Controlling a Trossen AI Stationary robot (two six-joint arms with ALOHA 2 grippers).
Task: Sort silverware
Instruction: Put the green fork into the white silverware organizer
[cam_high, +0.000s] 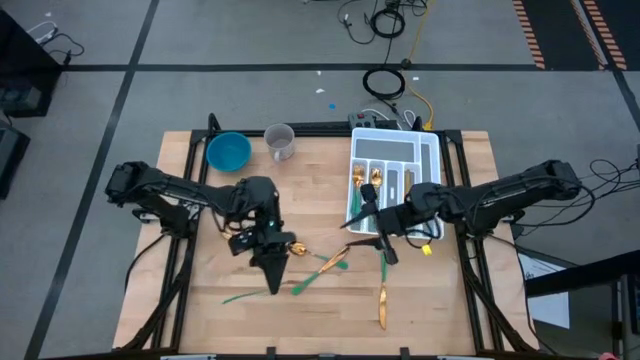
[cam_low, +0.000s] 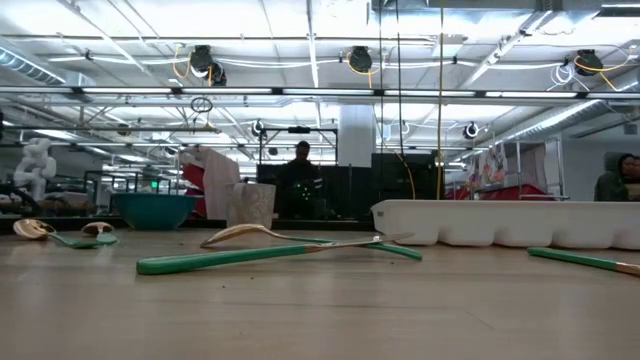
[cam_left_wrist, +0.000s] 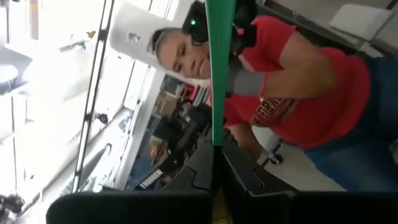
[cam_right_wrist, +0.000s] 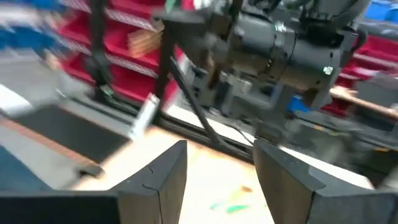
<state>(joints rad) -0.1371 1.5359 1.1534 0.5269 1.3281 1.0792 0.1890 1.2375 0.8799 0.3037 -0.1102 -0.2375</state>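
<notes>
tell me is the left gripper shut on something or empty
Shut on a green-handled utensil: in its wrist view the left gripper has its fingers pinched together around the handle.

Bystanders on the wooden table (cam_high: 200, 310)
Blue bowl (cam_high: 228, 151) and clear cup (cam_high: 280, 141) sit beyond the left gripper; white organizer tray (cam_high: 430, 160) lies just behind the right gripper.

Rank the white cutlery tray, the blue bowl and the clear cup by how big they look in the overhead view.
Largest to smallest in the high view:
1. White cutlery tray, clearly the biggest.
2. Blue bowl.
3. Clear cup, somewhat smaller than the bowl.
All three sit along the table's far edge, so nearness to the camera hardly skews this.
</notes>
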